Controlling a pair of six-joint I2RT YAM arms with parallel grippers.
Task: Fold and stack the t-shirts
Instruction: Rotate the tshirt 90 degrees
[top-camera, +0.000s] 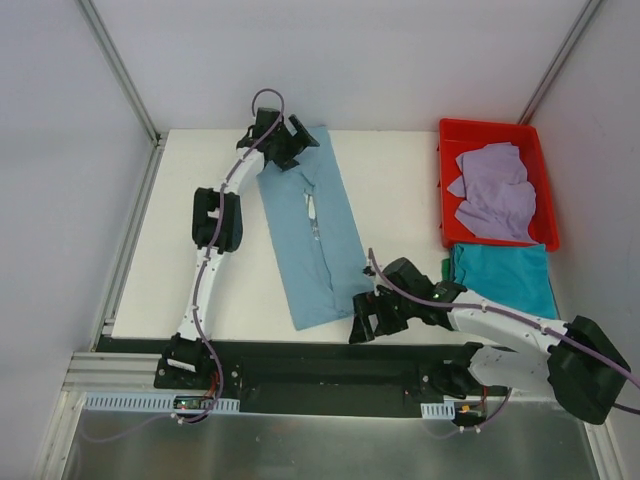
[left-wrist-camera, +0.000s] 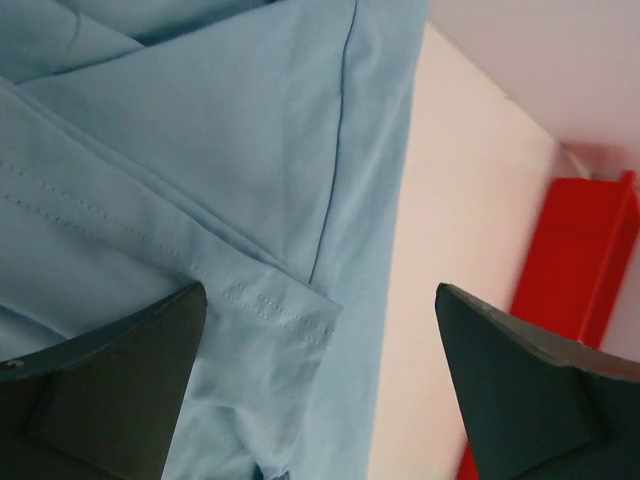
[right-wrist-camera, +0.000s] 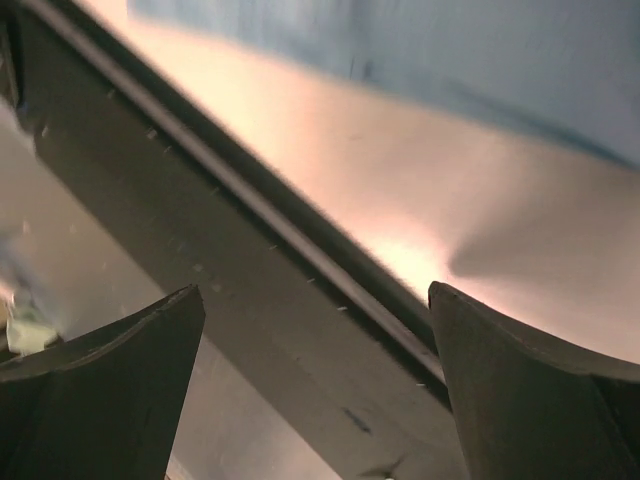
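White table (top-camera: 400, 190) carries 1 long-folded blue tee (top-camera: 315, 250). Left gripper (top-camera: 287, 143) and right gripper (top-camera: 366, 318) gape wide, empty. Right gripper sits just off the near hem; closing there could miss cloth.

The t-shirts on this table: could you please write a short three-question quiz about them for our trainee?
1. True or false: the lavender t-shirt lies in the red bin.
2. The left gripper is at which end of the light blue t-shirt: A near, B far?
3. Fill in: the right gripper has its jaws ____.
Key: 1 true; 2 B; 3 open.
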